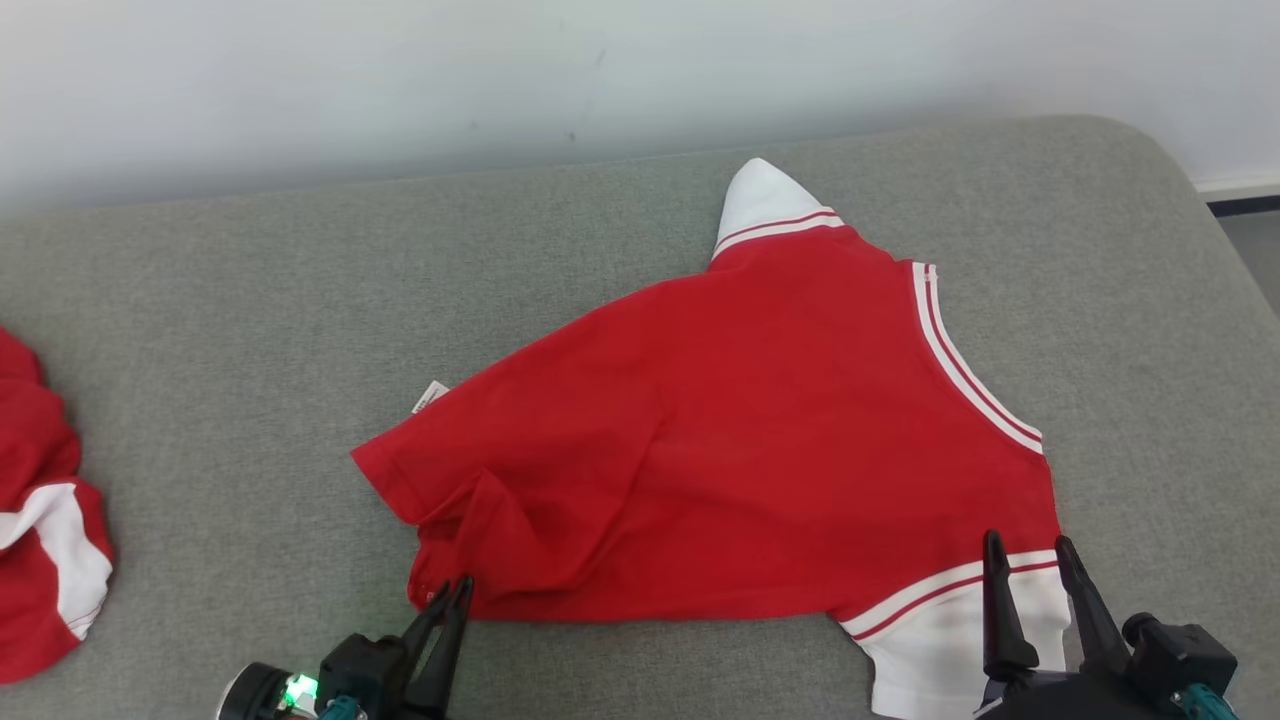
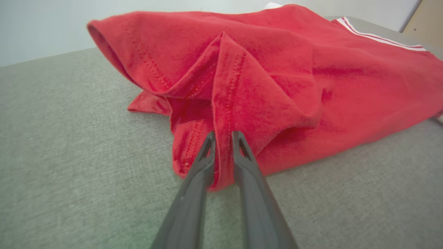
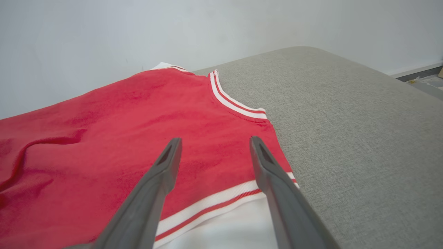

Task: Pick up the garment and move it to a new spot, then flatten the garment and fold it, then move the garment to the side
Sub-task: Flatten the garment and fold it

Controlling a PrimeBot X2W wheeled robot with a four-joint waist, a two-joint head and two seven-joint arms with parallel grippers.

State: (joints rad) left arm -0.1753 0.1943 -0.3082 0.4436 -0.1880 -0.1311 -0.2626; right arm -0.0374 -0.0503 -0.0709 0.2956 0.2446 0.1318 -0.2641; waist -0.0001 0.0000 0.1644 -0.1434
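Head: red shirt (image 1: 760, 440) lies spread on grey cushion (image 1: 250, 330), hem rumpled | Left wrist: left gripper (image 2: 223, 136) narrow, astride a hem fold (image 2: 226, 100); whether it pinches, cannot tell | Right wrist: right gripper (image 3: 214, 141) apart above white sleeve (image 3: 238, 231) | Step: likely flattening; next needs firm corner grips and an outward pull.

Grey upholstered surface (image 1: 200, 300), rounded far-right corner; plain white wall (image 1: 400, 70) behind; strip of grey floor (image 1: 1257, 255) right.

Grey fabric bench (image 1: 200, 330) w/ red garment (image 1: 760, 430) spread centre-right, reaching near edge, & 2nd red/white garment (image 1: 40, 520) bunched at left edge.
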